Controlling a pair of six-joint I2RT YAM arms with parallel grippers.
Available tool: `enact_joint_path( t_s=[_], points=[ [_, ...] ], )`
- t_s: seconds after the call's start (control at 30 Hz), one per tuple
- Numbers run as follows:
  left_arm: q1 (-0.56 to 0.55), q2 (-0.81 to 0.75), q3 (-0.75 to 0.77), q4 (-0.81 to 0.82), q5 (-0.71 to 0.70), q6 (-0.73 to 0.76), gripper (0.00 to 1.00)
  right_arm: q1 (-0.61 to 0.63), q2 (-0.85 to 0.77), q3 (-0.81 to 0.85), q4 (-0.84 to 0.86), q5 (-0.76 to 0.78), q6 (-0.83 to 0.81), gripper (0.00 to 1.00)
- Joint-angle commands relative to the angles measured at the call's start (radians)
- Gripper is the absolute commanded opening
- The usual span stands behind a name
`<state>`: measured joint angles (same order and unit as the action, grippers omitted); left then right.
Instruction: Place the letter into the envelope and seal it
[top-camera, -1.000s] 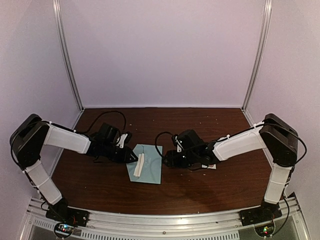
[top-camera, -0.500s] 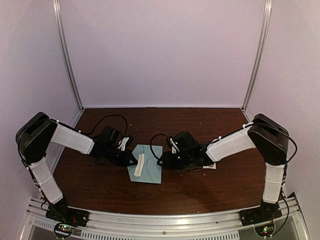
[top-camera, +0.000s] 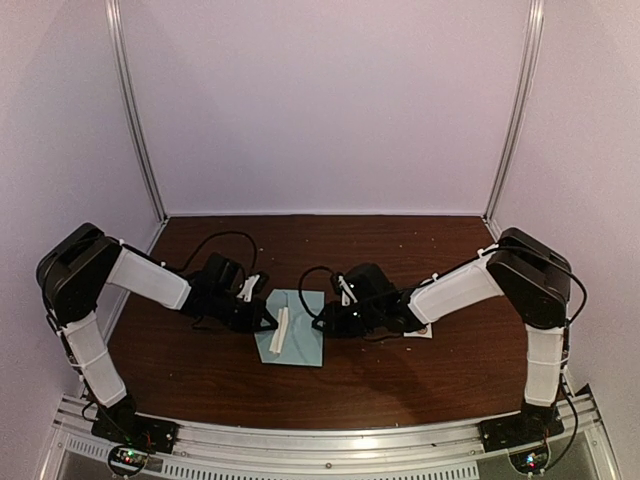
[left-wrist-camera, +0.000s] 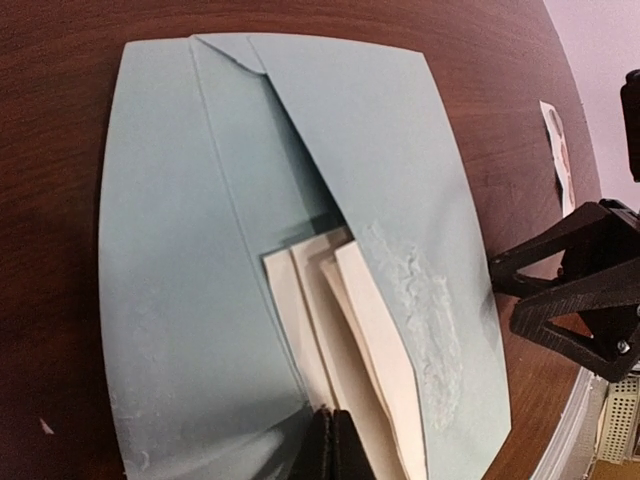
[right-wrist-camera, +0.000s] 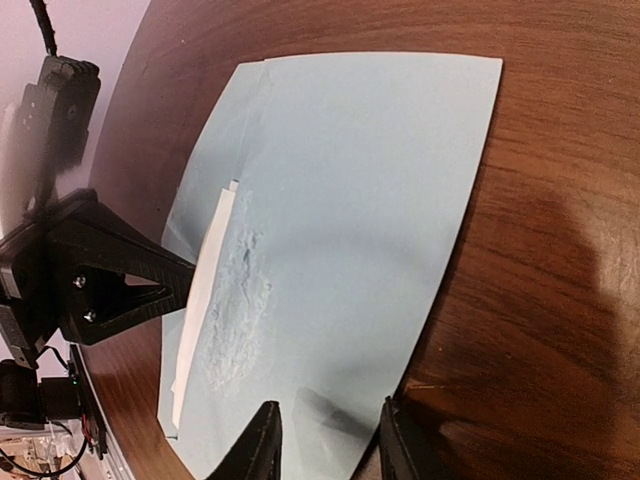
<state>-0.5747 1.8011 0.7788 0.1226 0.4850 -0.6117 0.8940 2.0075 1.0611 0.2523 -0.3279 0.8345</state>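
The light blue envelope lies flat on the brown table between both arms. In the left wrist view the envelope has its flap folded over. The folded cream letter sticks out from under that flap. My left gripper is shut, and a fold of the letter runs into the seam between its tips. From above, the letter is a pale ridge beside my left gripper. My right gripper is open. Its fingers straddle the near edge of the envelope.
A small white sticker strip lies on the wood beyond the envelope, under the right arm. A rough whitish patch marks the flap. Bare table stretches to the back wall.
My left gripper has closed at the letter's edge. The right arm has slid left onto the envelope's edge, and its jaws have narrowed.
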Motion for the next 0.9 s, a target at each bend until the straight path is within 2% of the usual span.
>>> enact_joint_path(
  t_s=[0.0, 0.7, 0.87],
  points=[
    [0.001, 0.033, -0.025, 0.037, 0.035, -0.022, 0.0, 0.006, 0.044, 0.005, -0.012, -0.034, 0.014, 0.33],
    [-0.042, 0.041, -0.052, 0.119, 0.036, -0.075, 0.0, 0.013, 0.033, -0.006, 0.001, -0.023, 0.025, 0.32],
    [-0.038, -0.037, -0.041, 0.054, -0.046, -0.039, 0.0, 0.01, -0.013, -0.006, -0.039, 0.009, -0.002, 0.35]
  ],
)
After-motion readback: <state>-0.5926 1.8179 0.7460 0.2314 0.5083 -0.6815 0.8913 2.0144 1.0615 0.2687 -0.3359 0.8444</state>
